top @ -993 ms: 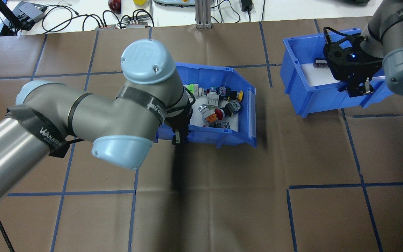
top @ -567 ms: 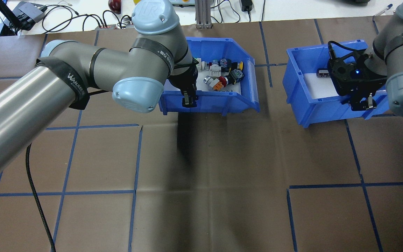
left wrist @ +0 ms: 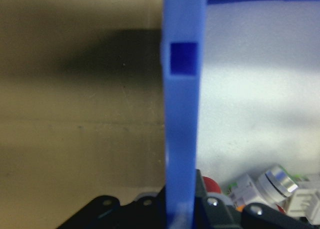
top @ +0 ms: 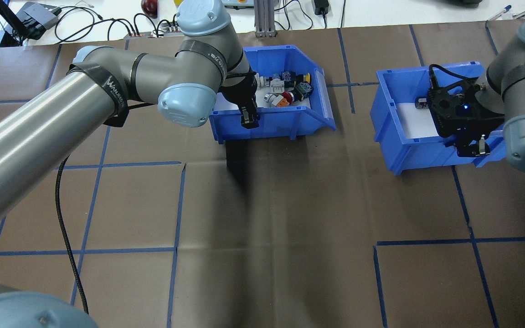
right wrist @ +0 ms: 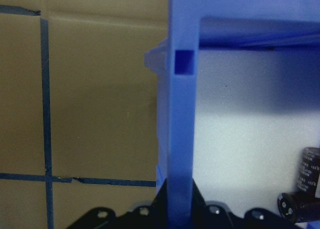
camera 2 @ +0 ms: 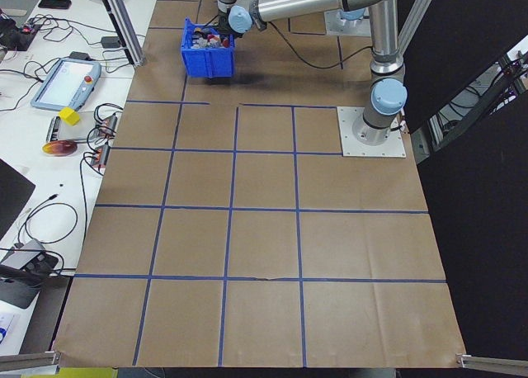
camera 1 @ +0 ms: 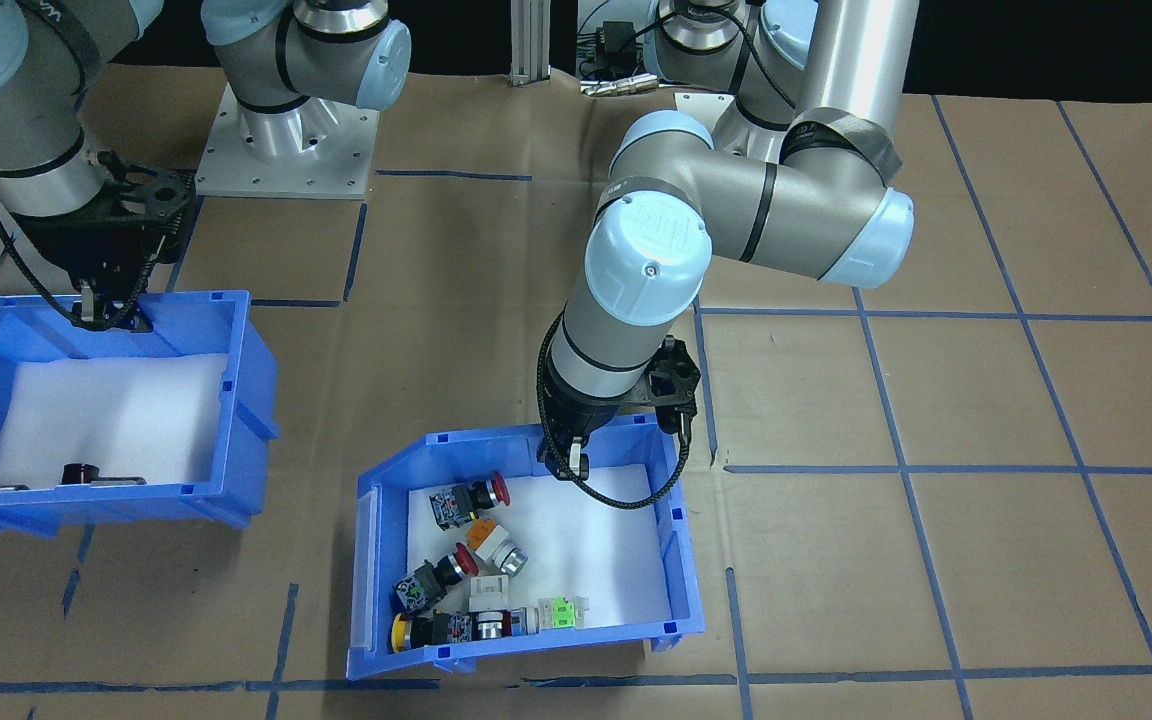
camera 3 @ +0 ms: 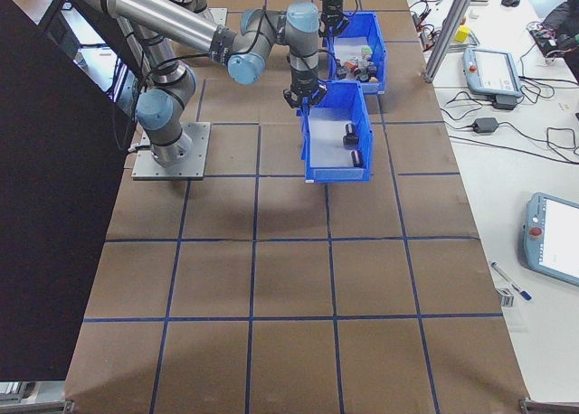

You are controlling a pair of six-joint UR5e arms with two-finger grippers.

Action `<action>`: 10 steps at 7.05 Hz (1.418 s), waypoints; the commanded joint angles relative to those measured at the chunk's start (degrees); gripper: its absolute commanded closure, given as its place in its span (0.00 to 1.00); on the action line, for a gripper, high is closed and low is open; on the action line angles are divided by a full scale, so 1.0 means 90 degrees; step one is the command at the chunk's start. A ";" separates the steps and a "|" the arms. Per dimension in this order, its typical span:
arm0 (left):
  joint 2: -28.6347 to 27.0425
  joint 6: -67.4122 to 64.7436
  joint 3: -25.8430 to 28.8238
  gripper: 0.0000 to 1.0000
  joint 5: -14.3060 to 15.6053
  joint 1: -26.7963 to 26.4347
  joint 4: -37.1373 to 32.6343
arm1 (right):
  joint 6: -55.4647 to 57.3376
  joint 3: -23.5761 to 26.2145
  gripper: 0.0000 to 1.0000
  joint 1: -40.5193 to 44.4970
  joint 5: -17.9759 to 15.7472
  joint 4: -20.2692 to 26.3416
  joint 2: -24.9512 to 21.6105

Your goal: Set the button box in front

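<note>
Left gripper [top: 249, 119] is clamped on the near wall of the button box [top: 290, 125], a blue bin with a white foam liner and a cluster of red, yellow, orange and green push-button switches [camera 1: 471, 580] inside. Compared with a second ago, this bin sits farther from the robot, up near the table's far edge, and the left arm is stretched farther forward with it. Right gripper [top: 471, 148] pinches the near wall of a second blue bin [top: 401, 146], which holds a few dark cylinders [camera 1: 84, 473]; that bin has shifted only slightly. Both bins are held above the brown paper-covered table [top: 290, 228], well apart from each other.
</note>
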 commanded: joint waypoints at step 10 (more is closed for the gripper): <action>-0.0456 0.0616 0.0296 0.69 -0.0170 -0.0072 -0.0009 | 0.0266 0.1297 0.89 0.0078 0.0039 0.0130 -0.1301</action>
